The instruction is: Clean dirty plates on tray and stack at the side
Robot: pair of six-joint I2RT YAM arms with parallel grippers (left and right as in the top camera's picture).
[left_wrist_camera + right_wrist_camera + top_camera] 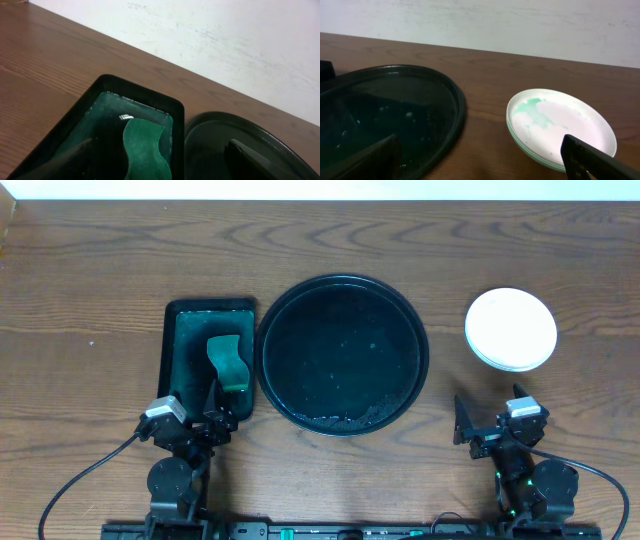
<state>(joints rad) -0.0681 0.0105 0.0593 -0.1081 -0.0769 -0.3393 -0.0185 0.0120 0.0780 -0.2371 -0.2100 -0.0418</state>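
The plates (511,329) stand stacked on the bare wood at the right of the round black tray (343,354). In the right wrist view the top plate (560,125) shows a faint teal smear. The tray (390,120) holds only water drops. My left gripper (195,423) is open and empty, raised at the near end of the green tray. My right gripper (492,428) is open and empty, near the table's front, just short of the plate stack. In the left wrist view my open fingers (160,160) straddle the sponge and the tray rim.
A rectangular dark-green tray (205,358) with water and a green sponge (228,360) sits left of the black tray, touching it; both also show in the left wrist view, tray (80,115) and sponge (145,150). A white wall lies beyond the table's far edge.
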